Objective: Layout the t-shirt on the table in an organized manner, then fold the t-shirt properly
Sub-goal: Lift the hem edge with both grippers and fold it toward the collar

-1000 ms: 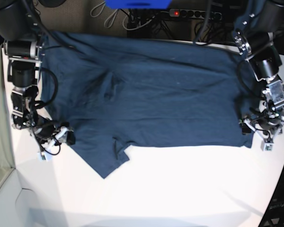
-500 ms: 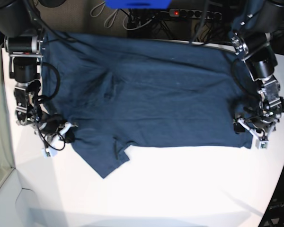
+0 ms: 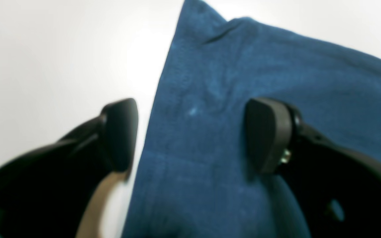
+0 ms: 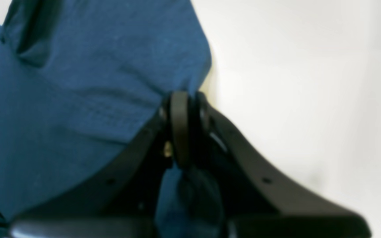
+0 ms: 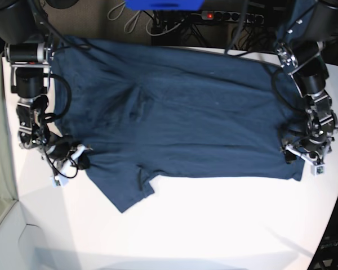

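Right fingers: I see the right gripper (image 4: 185, 129) pressed together on a pinch of the t-shirt (image 5: 180, 118); in the right wrist view a fold of blue cloth bunches below the closed pads, so I judge the sleeve-side edge is caught.

Left fingers: the left gripper (image 3: 190, 135) stands wide apart, one finger (image 3: 119, 134) over bare table (image 3: 45, 66), the other finger (image 3: 266, 134) on the cloth, with the shirt's edge running between them. Nothing is held on this side yet.

Shirt: it lies spread across the table, mostly flat, filling the upper half of the base view. One sleeve (image 5: 124, 188) juts toward 7 o'clock, and soft creases sit at about 10 o'clock of the middle. The hem corner lies at 4 o'clock, beside the left gripper.

Arms: in the base view my right arm (image 5: 31, 101) comes down the 9 o'clock side and my left arm (image 5: 312, 95) the 3 o'clock side.

Step in hand: I judge we are taking hold of both near edges, either to finish laying out or to begin the first fold.

Next move: I would need to bring the left fingers together on the hem edge, catching the cloth and not the table, then move both arms evenly so the shirt does not skew.
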You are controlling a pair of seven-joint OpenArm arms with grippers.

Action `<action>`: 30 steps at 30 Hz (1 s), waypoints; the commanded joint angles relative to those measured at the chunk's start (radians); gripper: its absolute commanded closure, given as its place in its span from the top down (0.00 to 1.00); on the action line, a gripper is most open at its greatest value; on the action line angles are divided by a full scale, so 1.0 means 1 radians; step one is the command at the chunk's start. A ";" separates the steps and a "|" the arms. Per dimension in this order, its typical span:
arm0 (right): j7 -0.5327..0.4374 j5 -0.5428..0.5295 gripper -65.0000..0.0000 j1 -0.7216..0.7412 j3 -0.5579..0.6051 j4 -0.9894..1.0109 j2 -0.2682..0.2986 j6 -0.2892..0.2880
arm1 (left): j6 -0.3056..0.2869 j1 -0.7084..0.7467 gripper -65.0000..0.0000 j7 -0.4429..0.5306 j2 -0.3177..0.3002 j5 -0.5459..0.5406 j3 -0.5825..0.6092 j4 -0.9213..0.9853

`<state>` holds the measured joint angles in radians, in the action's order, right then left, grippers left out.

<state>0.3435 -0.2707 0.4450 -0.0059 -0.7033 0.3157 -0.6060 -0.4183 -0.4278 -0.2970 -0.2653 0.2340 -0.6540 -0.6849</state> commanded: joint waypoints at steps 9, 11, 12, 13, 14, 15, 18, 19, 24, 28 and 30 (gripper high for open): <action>0.075 0.038 0.00 -0.002 0.005 0.004 0.007 -0.001 | 0.008 -0.015 0.04 -0.023 -0.004 0.020 0.000 0.000; 0.076 0.038 0.00 -0.002 0.005 0.003 0.007 -0.001 | 0.008 -0.015 0.00 -0.023 -0.004 0.020 0.000 0.000; 0.076 0.038 0.00 -0.002 0.005 0.000 0.007 -0.001 | 0.008 -0.015 0.01 -0.023 -0.004 0.020 0.000 -0.002; 0.076 0.037 0.00 -0.002 0.005 -0.003 0.006 -0.001 | 0.008 -0.015 0.02 -0.023 -0.004 0.020 0.000 -0.006; 0.078 0.037 0.00 -0.001 0.004 -0.003 0.006 -0.002 | 0.008 -0.015 0.00 -0.026 -0.004 0.020 0.000 -0.012; 0.078 0.037 0.00 0.001 -0.001 -0.003 0.006 -0.002 | 0.008 -0.015 0.00 -0.031 0.001 0.020 0.000 -0.017; 0.081 0.031 0.00 0.007 -0.003 -0.005 0.006 -0.005 | 0.008 -0.010 0.00 -0.035 0.025 0.020 -0.002 -0.069; 0.088 0.031 0.00 0.007 -0.004 -0.005 0.006 -0.005 | 0.006 -0.006 0.00 -0.035 0.033 0.020 -0.002 -0.100; 0.128 0.029 0.00 -0.016 -0.006 -0.100 0.006 -0.007 | 0.006 0.033 0.00 -0.100 0.077 0.020 -0.003 -0.264; 0.197 0.029 0.00 -0.087 -0.024 -0.287 0.001 -0.007 | 0.006 0.051 0.00 -0.172 0.105 0.020 -0.003 -0.353; 0.234 0.029 0.00 -0.128 -0.061 -0.376 0.000 -0.007 | 0.006 0.070 0.00 -0.189 0.110 0.020 -0.002 -0.402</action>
<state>0.6003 -0.2295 0.2935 -0.0589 -1.0657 0.2958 -0.6132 -0.4183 -0.3412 -0.4995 -0.1410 0.2581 -0.6544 -1.0687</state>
